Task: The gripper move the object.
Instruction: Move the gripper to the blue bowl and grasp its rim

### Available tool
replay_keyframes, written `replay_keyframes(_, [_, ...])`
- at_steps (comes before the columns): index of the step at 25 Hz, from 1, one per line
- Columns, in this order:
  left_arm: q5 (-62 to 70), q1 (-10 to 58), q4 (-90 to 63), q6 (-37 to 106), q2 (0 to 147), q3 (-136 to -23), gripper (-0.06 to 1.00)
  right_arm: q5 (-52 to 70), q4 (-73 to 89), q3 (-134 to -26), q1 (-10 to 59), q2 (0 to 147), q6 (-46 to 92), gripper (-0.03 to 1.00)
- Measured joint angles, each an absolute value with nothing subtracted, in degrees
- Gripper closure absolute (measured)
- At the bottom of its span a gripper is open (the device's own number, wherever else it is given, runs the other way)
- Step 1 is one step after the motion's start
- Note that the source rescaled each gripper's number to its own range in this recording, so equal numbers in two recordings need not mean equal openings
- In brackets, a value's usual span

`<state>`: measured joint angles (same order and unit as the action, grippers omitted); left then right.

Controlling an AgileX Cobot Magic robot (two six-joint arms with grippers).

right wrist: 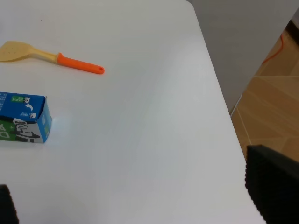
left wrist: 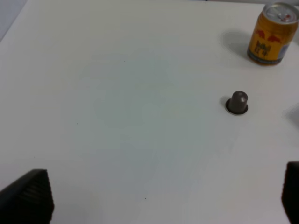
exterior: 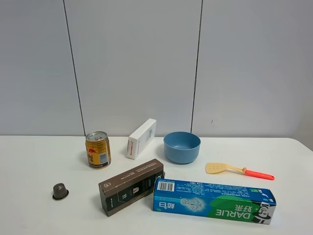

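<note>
The blue bowl (exterior: 182,147) stands upright and empty on the white table (exterior: 29,161), at the back middle, between a white box and a yellow spatula. It shows only in the exterior high view. Neither arm shows in that view. In the left wrist view my left gripper (left wrist: 159,200) is open, its black fingertips (left wrist: 28,198) wide apart over bare table, far from the bowl. In the right wrist view my right gripper (right wrist: 140,200) is open and empty, one black fingertip (right wrist: 273,186) near the table's right edge.
A gold drink can (exterior: 98,150), a white box (exterior: 142,138), a dark brown box (exterior: 131,186), a blue-green toothpaste box (exterior: 213,200), a yellow spatula with a red handle (exterior: 238,170) and a small brown capsule (exterior: 60,191) lie around the bowl. The table's right edge (right wrist: 219,93) drops to wooden floor.
</note>
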<state>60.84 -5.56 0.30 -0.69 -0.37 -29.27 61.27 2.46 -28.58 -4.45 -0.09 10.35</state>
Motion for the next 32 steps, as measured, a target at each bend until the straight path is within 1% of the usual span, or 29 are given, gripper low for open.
replay_keyframes(12, [60.84, -5.56, 0.3, -0.69, -0.37, -29.27, -0.06, 61.27, 3.05, -28.91, -4.45, -0.09, 10.35, -0.03])
replay_keyframes(17, [60.84, -5.56, 0.3, -0.69, -0.37, -29.27, -0.06, 60.32, 3.9, -35.72, -4.45, 0.6, 10.35, -0.03])
replay_keyframes(20, [60.84, -5.56, 0.3, -0.69, -0.37, -29.27, -0.06, 61.05, 4.59, -41.61, -4.45, 4.97, 10.69, -0.03])
replay_keyframes(26, [60.84, -5.56, 0.3, -0.69, -0.37, -29.27, -0.06, 61.26, 9.87, -53.05, -4.14, 18.23, 13.53, -0.03])
replay_keyframes(32, [60.84, -5.56, 0.3, -0.69, -0.37, -29.27, -0.06, 57.33, 14.36, -58.07, -3.44, 30.68, 15.61, -0.03])
